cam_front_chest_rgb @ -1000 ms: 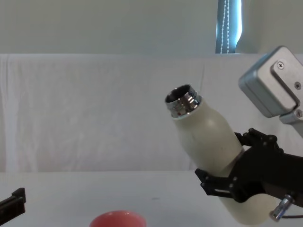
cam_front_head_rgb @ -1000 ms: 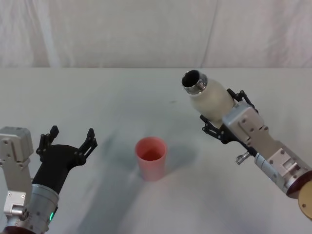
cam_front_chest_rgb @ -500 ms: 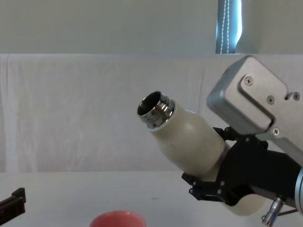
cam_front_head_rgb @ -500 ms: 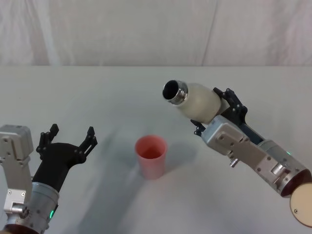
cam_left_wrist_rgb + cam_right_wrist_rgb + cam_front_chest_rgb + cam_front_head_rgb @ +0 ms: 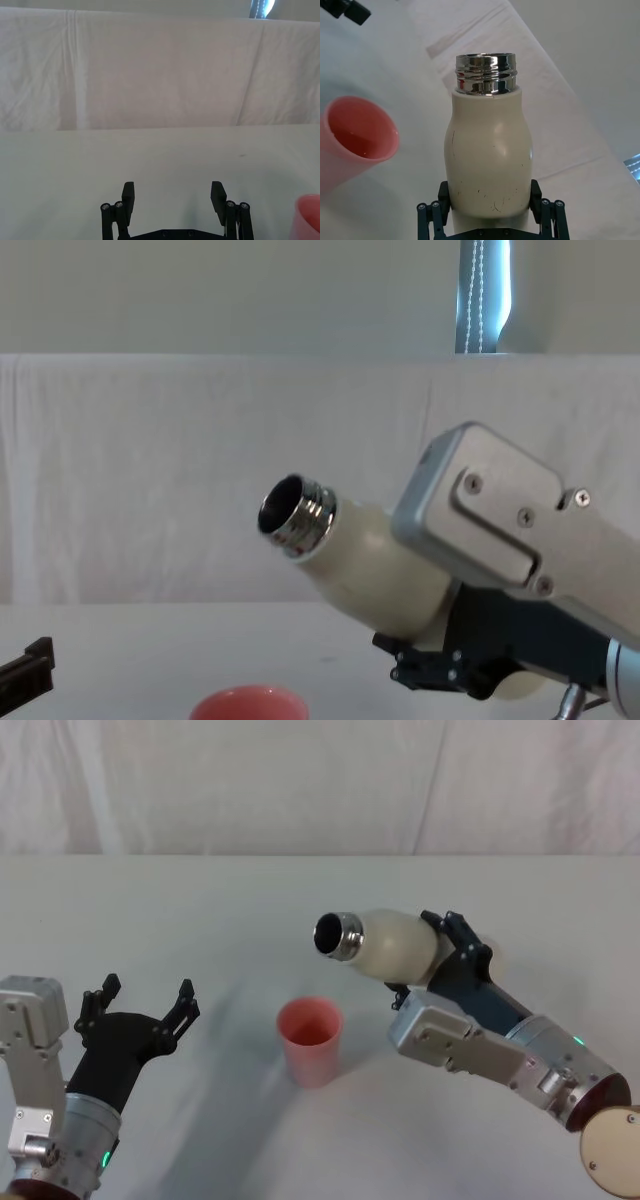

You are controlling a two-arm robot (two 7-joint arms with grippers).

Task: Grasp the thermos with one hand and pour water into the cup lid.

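1. There was one thermos (image 5: 392, 946), one cup lid (image 5: 311, 1042), and two grippers over a single pale table (image 5: 200, 920).
2. The cup lid stood upright on the table and serves as the landmark here; in the right wrist view a little liquid seemed to lie in its bottom (image 5: 357, 137), though that was hard to make out.
3. The thermos was held off the table, tilted steeply, its open silver neck (image 5: 335, 935) pointing toward the robot's left and hanging above and just behind the cup lid, slightly to its right side.
4. The right gripper (image 5: 445, 960) was clamped on the lower body of the thermos, to the right of the cup lid, one finger pressed on each side of the bottle (image 5: 487, 150).
5. The left gripper (image 5: 138, 1005) sat well to the left of the cup lid, its fingers spread apart with nothing between them.
6. No stream could be made out between the neck and the cup lid.
7. In the chest view only the cup lid's rim (image 5: 248, 704) showed at the lower edge, and the thermos base showed in part below the black right gripper.
8. In the left wrist view the cup lid (image 5: 309, 216) was cut off at the edge.
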